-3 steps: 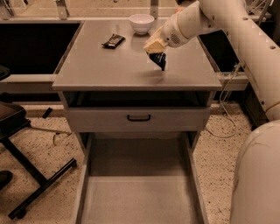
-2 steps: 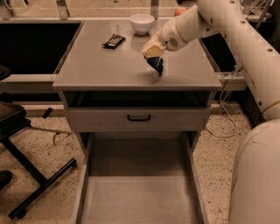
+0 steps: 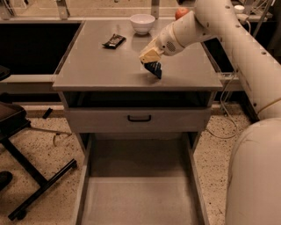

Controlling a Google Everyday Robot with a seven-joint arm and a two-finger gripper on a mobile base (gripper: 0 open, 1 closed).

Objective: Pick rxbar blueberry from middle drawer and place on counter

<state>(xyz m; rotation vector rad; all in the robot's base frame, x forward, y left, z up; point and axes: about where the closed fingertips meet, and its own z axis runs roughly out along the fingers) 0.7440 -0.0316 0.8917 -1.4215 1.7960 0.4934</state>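
My gripper (image 3: 151, 61) is over the middle of the counter (image 3: 101, 66), near its front edge. It is shut on the rxbar blueberry (image 3: 154, 70), a dark navy wrapper that hangs tilted from the fingers with its lower tip at or just above the counter top. The middle drawer (image 3: 140, 197) is pulled out wide open below, and its grey floor is bare. My arm reaches in from the upper right.
Another dark-wrapped bar (image 3: 114, 41) lies at the back left of the counter. A white bowl (image 3: 142, 23) and a red fruit (image 3: 182, 12) stand at the back. A closed drawer front with a black handle (image 3: 139, 117) is under the counter. A chair base (image 3: 26, 176) is at the left.
My gripper has moved slightly left and down towards the counter top with the bar still held in it. Nothing else has moved.
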